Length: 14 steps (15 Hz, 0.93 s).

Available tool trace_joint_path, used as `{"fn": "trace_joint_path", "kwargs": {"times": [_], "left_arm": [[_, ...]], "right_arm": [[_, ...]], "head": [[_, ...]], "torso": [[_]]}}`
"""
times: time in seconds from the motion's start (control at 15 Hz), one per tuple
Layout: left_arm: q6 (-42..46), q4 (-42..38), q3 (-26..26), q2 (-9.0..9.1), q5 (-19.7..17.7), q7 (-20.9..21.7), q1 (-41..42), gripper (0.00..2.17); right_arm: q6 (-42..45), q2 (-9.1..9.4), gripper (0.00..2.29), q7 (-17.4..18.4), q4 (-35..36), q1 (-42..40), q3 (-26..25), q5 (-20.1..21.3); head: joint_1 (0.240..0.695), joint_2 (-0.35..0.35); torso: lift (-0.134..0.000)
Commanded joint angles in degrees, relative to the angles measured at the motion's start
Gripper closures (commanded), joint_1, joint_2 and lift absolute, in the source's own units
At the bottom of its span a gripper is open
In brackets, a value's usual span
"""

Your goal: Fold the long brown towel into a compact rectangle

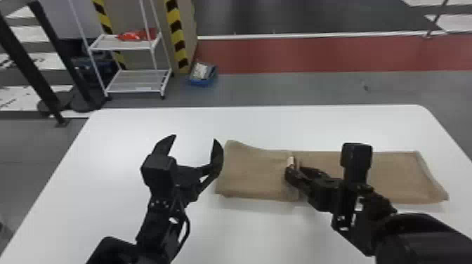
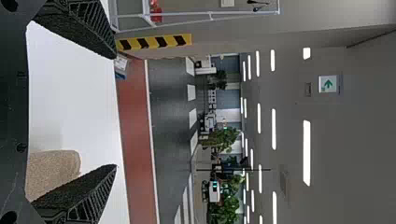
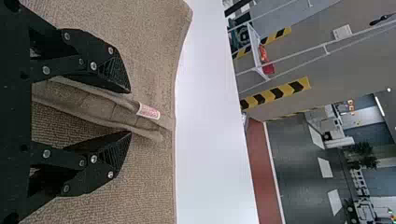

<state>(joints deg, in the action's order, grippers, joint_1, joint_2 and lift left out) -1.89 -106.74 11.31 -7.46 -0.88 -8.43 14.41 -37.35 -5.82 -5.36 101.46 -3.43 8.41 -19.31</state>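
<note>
Towel (image 1: 256, 175) lay across the white table (image 1: 140, 123), its left part seemingly doubled over. Beside that end, the left gripper (image 1: 195, 138) was spread wide. The right gripper (image 3: 130, 112) had its 2 jaws parted around a raised edge (image 3: 86, 101) near the label (image 3: 148, 111). Closing too low could have pinched the layer beneath and skewed the fold; a shallow bite could have slipped.

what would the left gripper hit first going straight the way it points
Ahead of the left gripper, the way over the white table looks free, though its height is unclear.
</note>
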Motion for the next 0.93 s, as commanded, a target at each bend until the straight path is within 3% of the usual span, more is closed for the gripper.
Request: {"fn": "trace_joint_path", "kwargs": {"times": [0.0,0.53,0.6,0.8,0.87], "left_arm": [[0.0,0.0,0.0,-0.01,0.0,0.0,0.2,0.04],[0.0,-0.1,-0.1,0.08,-0.9,1.1,0.3,0.04],[0.2,-0.1,-0.1,0.08,-1.3,1.2,0.3,0.04],[0.2,-0.1,-0.1,0.08,-1.6,1.2,0.3,0.04],[0.2,0.0,-0.1,0.08,-1.6,1.2,0.3,0.04]], "right_arm": [[-1.1,0.02,0.68,0.0,0.1,0.4,-0.2,0.4],[-2.3,0.11,0.68,0.8,-0.4,1.2,0.5,3.9],[-2.7,0.11,0.81,0.8,-0.4,1.3,0.5,4.0],[-3.2,0.11,0.84,0.9,-0.4,1.7,0.6,4.0],[-3.9,0.11,1.00,0.8,-0.6,2.2,0.6,3.9]], "head": [[0.695,0.067],[0.695,0.053],[0.695,0.052],[0.695,0.050],[0.695,0.050]], "torso": [[-0.117],[-0.117],[-0.117],[-0.117],[-0.117]]}}
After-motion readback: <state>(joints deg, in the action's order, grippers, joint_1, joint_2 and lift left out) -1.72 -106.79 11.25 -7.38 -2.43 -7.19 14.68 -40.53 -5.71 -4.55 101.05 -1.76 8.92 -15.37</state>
